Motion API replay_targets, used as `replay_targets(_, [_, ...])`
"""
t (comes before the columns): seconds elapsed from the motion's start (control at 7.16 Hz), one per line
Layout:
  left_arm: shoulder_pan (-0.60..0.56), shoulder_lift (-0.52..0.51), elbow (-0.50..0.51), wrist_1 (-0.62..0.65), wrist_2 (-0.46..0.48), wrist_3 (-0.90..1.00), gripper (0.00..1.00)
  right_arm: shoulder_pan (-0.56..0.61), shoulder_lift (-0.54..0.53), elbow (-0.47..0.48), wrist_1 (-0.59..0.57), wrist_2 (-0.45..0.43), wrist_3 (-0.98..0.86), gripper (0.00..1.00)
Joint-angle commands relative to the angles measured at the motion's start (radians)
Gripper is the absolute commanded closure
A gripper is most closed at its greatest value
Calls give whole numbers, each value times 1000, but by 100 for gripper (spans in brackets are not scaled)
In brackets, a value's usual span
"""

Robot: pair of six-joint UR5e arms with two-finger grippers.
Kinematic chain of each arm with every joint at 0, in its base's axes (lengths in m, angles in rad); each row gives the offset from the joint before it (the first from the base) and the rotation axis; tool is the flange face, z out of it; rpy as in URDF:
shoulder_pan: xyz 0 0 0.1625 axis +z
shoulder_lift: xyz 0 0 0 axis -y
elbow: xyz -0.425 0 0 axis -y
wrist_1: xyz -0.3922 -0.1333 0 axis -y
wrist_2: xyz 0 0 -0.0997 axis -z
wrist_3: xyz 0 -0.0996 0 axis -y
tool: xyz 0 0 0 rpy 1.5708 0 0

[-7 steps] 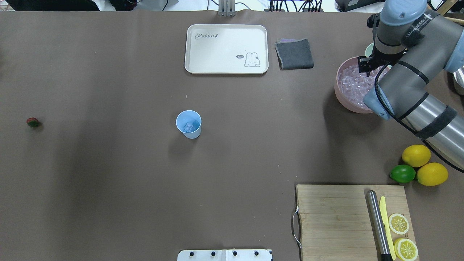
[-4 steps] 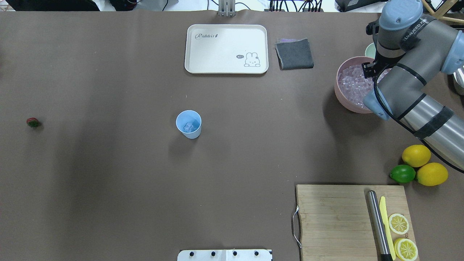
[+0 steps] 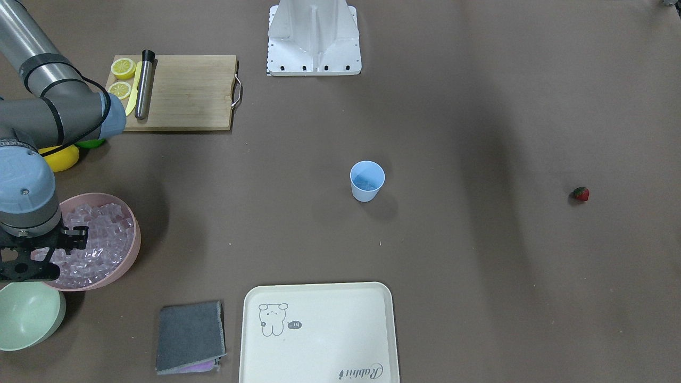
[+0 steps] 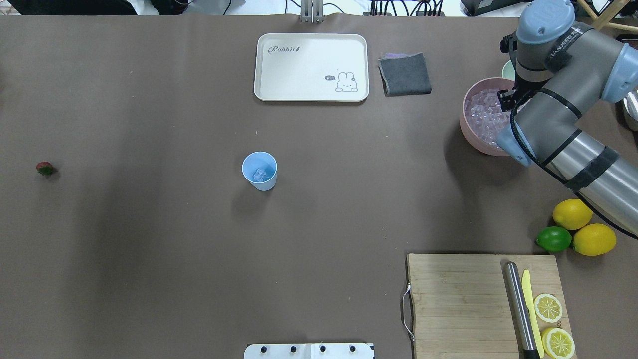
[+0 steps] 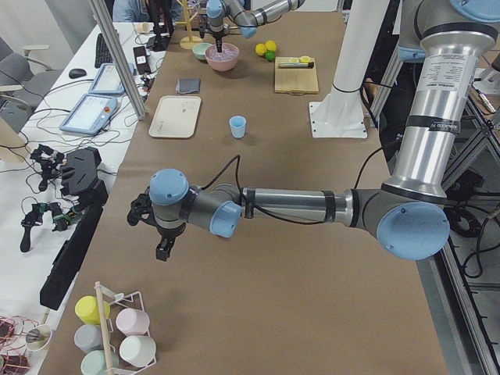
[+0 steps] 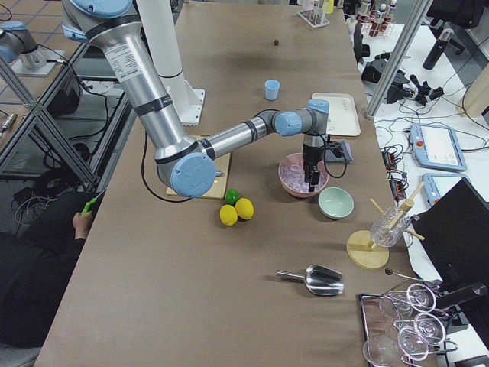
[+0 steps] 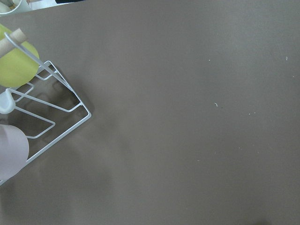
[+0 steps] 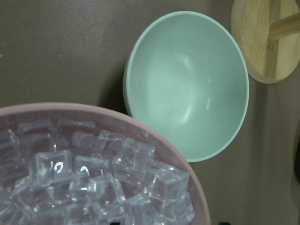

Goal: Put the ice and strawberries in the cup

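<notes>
The light-blue cup (image 4: pixel 259 170) stands upright mid-table with one ice cube (image 4: pixel 259 175) inside. More ice (image 4: pixel 479 110) fills the pink bowl (image 4: pixel 466 133) at the far right. My right gripper (image 4: pixel 504 98) points down over that bowl's far side, its linkage spread open; the wrist hides its fingertips from above. In the right wrist view the ice (image 8: pixel 93 180) lies close below and the two fingertips just show, apart, at the bottom edge. The strawberry (image 4: pixel 45 168) lies alone at the table's far left. My left gripper (image 5: pixel 162 251) hangs over bare table beyond the strawberry; I cannot tell whether it is open.
A pale green bowl (image 3: pixel 26 314) sits just beyond the pink bowl. A white tray (image 4: pixel 311 67) and grey cloth (image 4: pixel 404 74) lie at the back. Lemons (image 4: pixel 573 214) and a cutting board (image 4: pixel 458 299) are near right. A wire cup rack (image 7: pixel 42 108) is below the left wrist.
The right wrist has shifted slightly left over the pink bowl, and its gripper is tucked further under the arm. Cup and strawberry have not moved.
</notes>
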Motion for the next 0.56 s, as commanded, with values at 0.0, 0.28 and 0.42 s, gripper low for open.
replay_targets(0.0, [0,-2,2,0,0,0,2,0,1,9,-8,2,-2,24])
replay_targets(0.28, [0,-2,1,0,0,0,2,-6,11,26,-35,5,-2,37])
replay_targets(0.42, [0,-2,1,0,0,0,2,-8,11,32,-49,5,-16,41])
